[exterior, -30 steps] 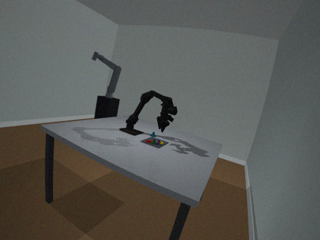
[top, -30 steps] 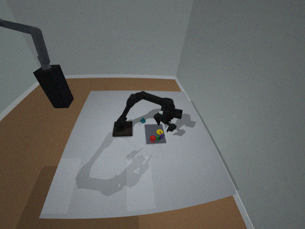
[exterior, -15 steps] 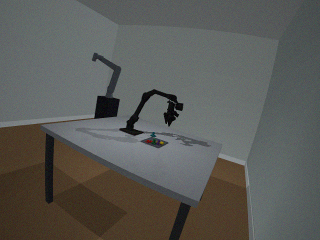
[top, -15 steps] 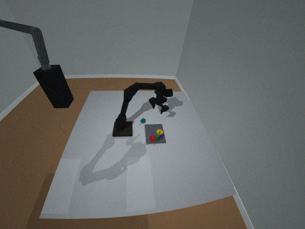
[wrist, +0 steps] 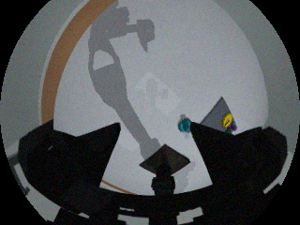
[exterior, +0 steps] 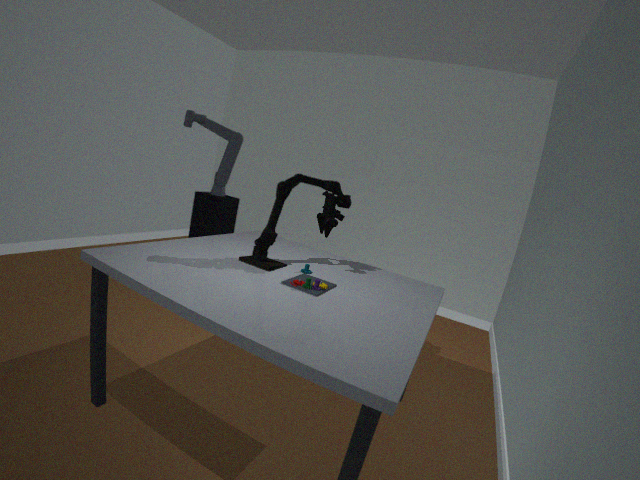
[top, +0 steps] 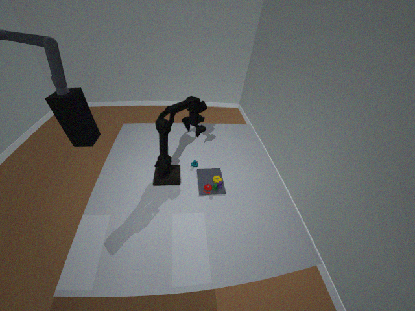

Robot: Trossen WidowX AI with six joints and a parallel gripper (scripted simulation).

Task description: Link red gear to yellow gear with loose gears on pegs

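The grey board (top: pixel 205 175) (exterior: pixel 317 293) (wrist: pixel 217 113) lies on the table. On it are the red gear (top: pixel 206 187) (exterior: pixel 297 282), the yellow gear (top: pixel 216 179) (exterior: pixel 324 285) (wrist: pixel 227 120) with its black stripe, a green gear (top: pixel 214 187) (exterior: pixel 308 283) and a purple gear (top: pixel 220 184) (exterior: pixel 317 284). Green and purple stand between red and yellow; whether they sit fully flat is too small to tell. A teal gear (top: pixel 194 163) (exterior: pixel 306 269) (wrist: pixel 185 125) stands on the table beside the board. My gripper (top: pixel 192 133) (exterior: pixel 324 235) (wrist: pixel 156 127) is open and empty, high above the table and away from the board.
My arm's base (top: pixel 172 179) (exterior: pixel 262 263) (wrist: pixel 165 159) stands beside the board. A second grey arm on a black block (top: pixel 73 116) (exterior: pixel 214 214) stands beyond the table. A wall (top: pixel 318 133) runs along one table side.
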